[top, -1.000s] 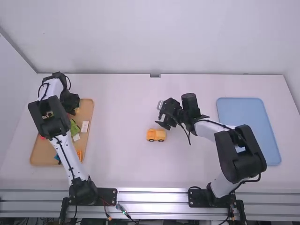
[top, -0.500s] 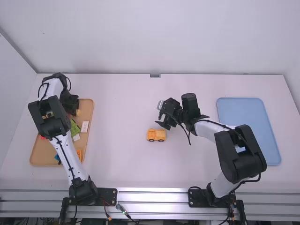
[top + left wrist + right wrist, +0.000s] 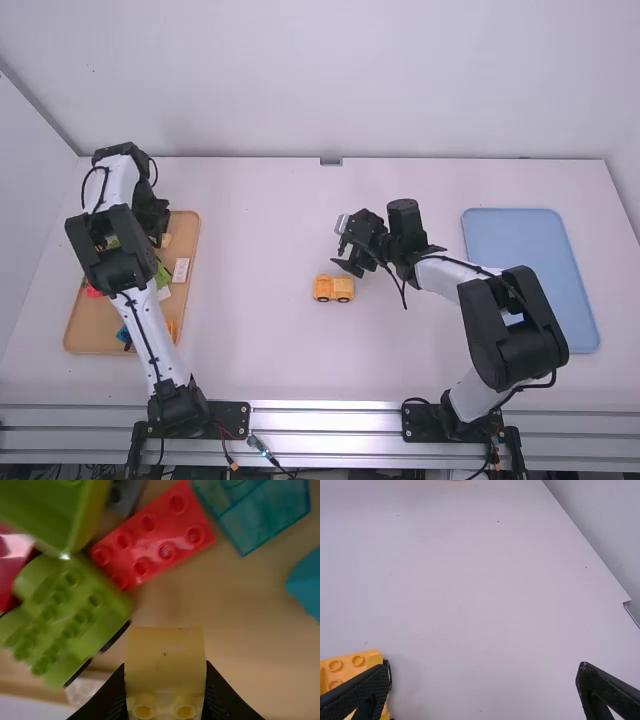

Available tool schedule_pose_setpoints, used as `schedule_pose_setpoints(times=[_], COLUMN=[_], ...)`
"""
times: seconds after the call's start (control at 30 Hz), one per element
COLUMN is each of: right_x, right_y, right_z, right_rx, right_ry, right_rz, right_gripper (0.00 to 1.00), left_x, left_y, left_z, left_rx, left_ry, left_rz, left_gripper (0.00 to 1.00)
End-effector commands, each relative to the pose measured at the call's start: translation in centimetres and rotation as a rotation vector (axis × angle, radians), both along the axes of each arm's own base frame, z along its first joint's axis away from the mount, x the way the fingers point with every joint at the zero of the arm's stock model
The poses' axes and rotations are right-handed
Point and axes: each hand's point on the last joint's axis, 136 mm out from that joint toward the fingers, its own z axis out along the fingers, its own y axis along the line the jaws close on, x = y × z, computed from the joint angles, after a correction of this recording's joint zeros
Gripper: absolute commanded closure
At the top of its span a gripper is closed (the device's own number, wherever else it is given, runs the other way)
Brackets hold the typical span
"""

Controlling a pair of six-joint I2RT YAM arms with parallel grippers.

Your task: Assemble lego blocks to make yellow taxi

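Clasping a yellow block (image 3: 165, 662), left gripper (image 3: 157, 234) partly hidden.

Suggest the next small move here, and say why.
Probably carry the yellow block from the tray toward the wheeled yellow-orange base: the left pincer grips it, and that base stands mid-table near the open right pincer.

Can pass left of the toy car (image 3: 333, 289), up to the tan tray (image 3: 95, 330); must skirt the right gripper (image 3: 342, 246), just beyond the car.
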Motion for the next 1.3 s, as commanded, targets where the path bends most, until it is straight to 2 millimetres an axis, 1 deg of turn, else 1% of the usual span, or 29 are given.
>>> schedule_pose_setpoints(times=[0.0,0.03,0.13,0.17,0.27,0.37,0.4,0.43,0.47,0.53,0.6,0.67,0.7,0.77,0.8,0.83,0.9,0.93,0.97,1.07,1.13,1.2,1.27], right_x=[0.4,0.3,0.2,0.1,-0.1,0.0,0.2,0.2,0.3,0.4,0.4,0.4,0.4,0.4,0.3,0.3,0.3,0.3,0.4,0.4,0.3,0.3,0.4], right_y=[0.4,0.4,0.3,0.3,0.2,0.0,-0.3,-0.4,-0.6,-0.8,-0.9,-0.7,-0.7,-0.8,-0.7,-0.7,-0.7,-0.8,-0.8,-0.7,-0.7,-0.7,-0.8], right_z=[1.1,1.1,0.9,0.8,0.5,0.4,0.4,0.4,0.4,0.5,0.4,0.4,0.4,0.4,0.4,0.4,0.4,0.4,0.4,0.4,0.4,0.4,0.4], right_rx=[0.015,0.015,0.009,0.008,0.002,0.001,0.001,0.001,0.002,0.003,0.002,0.002,0.002,0.003,0.002,0.002,0.002,0.002,0.002,0.003,0.003,0.002,0.003], right_ry=[-0.018,-0.018,-0.003,0.0,0.017,0.021,0.021,0.021,0.021,0.022,0.024,0.024,0.025,0.023,0.024,0.025,0.026,0.026,0.025,0.024,0.024,0.025,0.025], right_rz=[0.005,0.005,0.005,0.005,0.005,-0.001,-0.01,-0.011,-0.016,-0.022,-0.022,-0.019,-0.019,-0.02,-0.018,-0.018,-0.019,-0.019,-0.02,-0.019,-0.018,-0.018,-0.019], right_gripper=[0.01,0.01,0.01,0.01,0.01,0.01,0.01,0.01,0.01,0.01,0.01,0.01,0.01,0.01,0.01,0.01,0.01,0.01,0.01,0.01,0.01,0.01,0.01], left_x=[0.7,0.8,1.5,1.5,0.9,0.2,-0.1,-0.1,-0.4,-1.2,-2.2,-4.0,-4.4,-5.9,-6.6,-6.9,-8.2,-8.4,-9.1,-9.7,-10.2,-10.0,-9.1], left_y=[-1.2,-1.6,-4.7,-5.4,-8.5,-10.6,-12.3,-12.5,-14.1,-15.9,-17.4,-19.3,-19.7,-21.0,-21.9,-22.4,-24.1,-24.3,-24.6,-24.6,-25.5,-26.3,-27.5], left_z=[5.0,5.4,7.4,7.7,8.5,8.9,9.0,9.0,8.9,8.6,8.2,7.2,7.0,5.8,5.1,4.8,3.5,3.4,2.5,1.1,-0.1,-0.9,-1.8], left_rx=[0.146,0.151,0.177,0.181,0.244,0.277,0.278,0.277,0.27,0.246,0.215,0.158,0.146,0.104,0.061,0.036,-0.064,-0.08,-0.103,-0.093,-0.113,-0.135,-0.153], left_ry=[-0.053,-0.059,-0.081,-0.086,-0.079,-0.085,-0.109,-0.113,-0.148,-0.188,-0.21,-0.224,-0.226,-0.22,-0.213,-0.206,-0.166,-0.159,-0.139,-0.131,-0.131,-0.155,-0.218], left_rz=[0.017,0.003,-0.073,-0.082,-0.073,-0.073,-0.108,-0.112,-0.157,-0.19,-0.2,-0.178,-0.166,-0.144,-0.138,-0.132,-0.127,-0.125,-0.119,-0.05,0.044,0.039,-0.009], left_gripper=[0.98,0.98,0.98,0.98,0.98,0.98,0.98,0.98,0.98,0.98,0.98,0.98,0.98,0.98,0.98,0.98,0.98,0.98,0.98,0.98,0.98,0.98,0.98])
